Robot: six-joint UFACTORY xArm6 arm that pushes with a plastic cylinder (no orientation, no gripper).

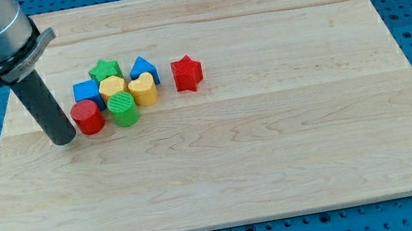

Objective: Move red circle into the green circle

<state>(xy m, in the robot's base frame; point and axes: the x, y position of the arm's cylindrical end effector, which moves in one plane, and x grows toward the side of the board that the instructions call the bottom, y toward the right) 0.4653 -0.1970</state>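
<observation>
The red circle block (88, 117) stands left of centre on the wooden board (281, 162). The green circle block (124, 110) stands just to its right, with a narrow gap or light contact between them. My tip (64, 140) rests on the board right beside the red circle's left side, close to touching it.
A tight cluster sits behind the two circles: a blue block (86, 91), a green star (104, 69), a yellow hexagon-like block (112, 87), a blue triangle-like block (142, 67) and a yellow heart-like block (143, 89). A red star (187, 74) stands apart to the right.
</observation>
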